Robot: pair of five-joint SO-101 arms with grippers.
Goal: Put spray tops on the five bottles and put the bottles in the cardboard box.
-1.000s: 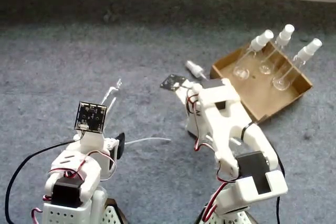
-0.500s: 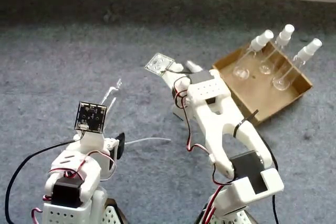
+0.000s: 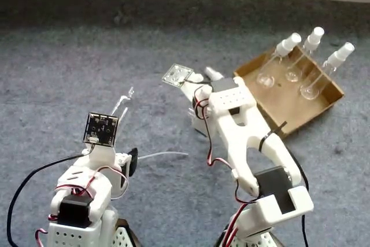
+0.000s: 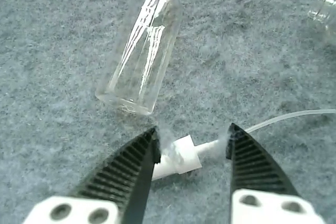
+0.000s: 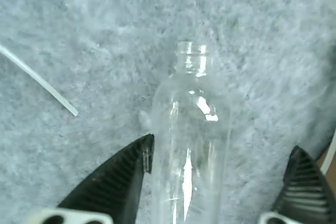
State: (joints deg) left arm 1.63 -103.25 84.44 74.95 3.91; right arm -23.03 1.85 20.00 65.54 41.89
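Both end effectors are standing open over the grey worktop (image 3: 69,56). In the left wrist view the left end effector (image 4: 192,131) is spreading its black jaws to either side of a white spray top (image 4: 177,161), which is lying on its side between the jaws, close against one jaw and apart from the other. Its thin dip tube (image 4: 286,119) is trailing away past the other jaw. Just beyond the jaw tips a clear open-necked bottle (image 4: 140,56) is lying on its side, base nearest the jaws and neck pointing away, touching neither jaw. In the high view that same bottle (image 3: 122,103) is lying at about one o'clock from the left arm (image 3: 87,189). The right end effector (image 5: 221,148) is holding its jaws wide around a second uncapped bottle (image 5: 190,129), which is lying flat between them with its neck pointing away, nearer one jaw than the other. In the high view the cardboard box (image 3: 286,108) is sitting at about two o'clock from the right arm (image 3: 248,137), and three capped bottles (image 3: 303,56) are standing side by side inside it, their white tops pointing up.
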